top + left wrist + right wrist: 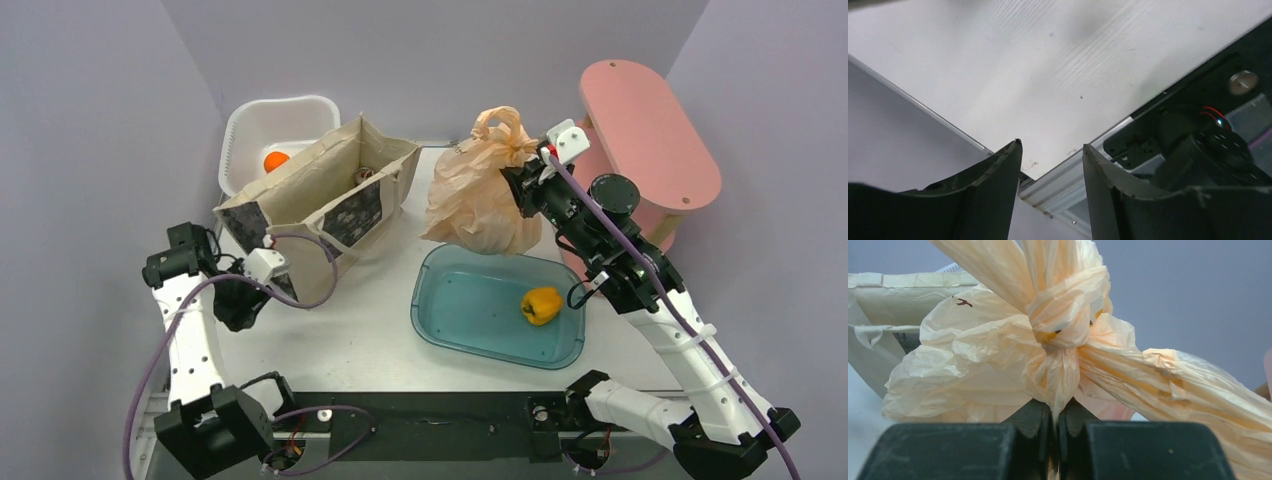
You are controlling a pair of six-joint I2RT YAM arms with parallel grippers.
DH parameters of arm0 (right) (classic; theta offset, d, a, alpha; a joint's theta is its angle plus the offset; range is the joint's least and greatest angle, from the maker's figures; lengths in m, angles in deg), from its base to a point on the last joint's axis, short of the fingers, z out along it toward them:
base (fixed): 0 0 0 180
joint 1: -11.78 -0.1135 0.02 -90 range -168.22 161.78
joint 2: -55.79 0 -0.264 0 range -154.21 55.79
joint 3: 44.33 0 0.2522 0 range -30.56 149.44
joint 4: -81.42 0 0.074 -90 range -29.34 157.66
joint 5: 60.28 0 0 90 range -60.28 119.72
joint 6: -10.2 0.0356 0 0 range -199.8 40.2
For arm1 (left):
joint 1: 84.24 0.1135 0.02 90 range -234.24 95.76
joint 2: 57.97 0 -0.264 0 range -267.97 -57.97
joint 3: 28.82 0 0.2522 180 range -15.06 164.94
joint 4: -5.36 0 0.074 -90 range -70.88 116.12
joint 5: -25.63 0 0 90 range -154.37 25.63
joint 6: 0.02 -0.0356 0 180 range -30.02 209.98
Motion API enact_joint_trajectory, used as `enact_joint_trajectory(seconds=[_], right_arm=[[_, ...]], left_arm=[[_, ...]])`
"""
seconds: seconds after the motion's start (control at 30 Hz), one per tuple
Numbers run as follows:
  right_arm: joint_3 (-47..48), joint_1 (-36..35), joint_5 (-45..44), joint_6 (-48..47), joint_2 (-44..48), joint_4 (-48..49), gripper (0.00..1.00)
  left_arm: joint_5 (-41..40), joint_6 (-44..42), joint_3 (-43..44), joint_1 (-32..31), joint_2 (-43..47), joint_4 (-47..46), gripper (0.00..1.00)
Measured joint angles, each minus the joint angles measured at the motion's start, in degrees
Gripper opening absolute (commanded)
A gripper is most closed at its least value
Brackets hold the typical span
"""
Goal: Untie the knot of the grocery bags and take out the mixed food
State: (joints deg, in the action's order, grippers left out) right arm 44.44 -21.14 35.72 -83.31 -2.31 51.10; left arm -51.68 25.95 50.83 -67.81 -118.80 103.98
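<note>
Right hand (1054, 412) reaches forward, clamped on peach bag (478, 205) just below knot (1064, 315).

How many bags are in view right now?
2. The cream canvas tote stands open at back left, by the white basket. The knotted peach plastic bag is pinched in the right tool over the blue tray's far end. No others visible.

Peach-orange bag (475, 195), yellow pepper (541, 304)
</note>
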Motion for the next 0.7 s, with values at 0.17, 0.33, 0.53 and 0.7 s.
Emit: enact_joint_trajectory(seconds=[0.17, 0.33, 0.53, 0.7], right_arm=[[-2.6, 0.0, -0.5, 0.4, 1.7, 0.0, 0.0], [-4.9, 0.3, -0.8, 0.6, 2.8, -2.0, 0.0], [-8.0, 0.5, -1.2, 0.2, 6.3, -5.4, 0.0], [-8.7, 0.7, -0.8, -0.5, 7.4, -6.3, 0.0]], left_arm=[[7.8, -5.4, -11.5, 13.9, -3.0, -17.8, 0.48], [20.0, 3.6, -17.2, 10.4, -5.8, -36.9, 0.48], [21.8, 21.6, -22.6, -7.5, -8.9, -62.6, 0.48], [19.7, 35.5, -17.6, -18.9, -22.1, -76.3, 0.48]])
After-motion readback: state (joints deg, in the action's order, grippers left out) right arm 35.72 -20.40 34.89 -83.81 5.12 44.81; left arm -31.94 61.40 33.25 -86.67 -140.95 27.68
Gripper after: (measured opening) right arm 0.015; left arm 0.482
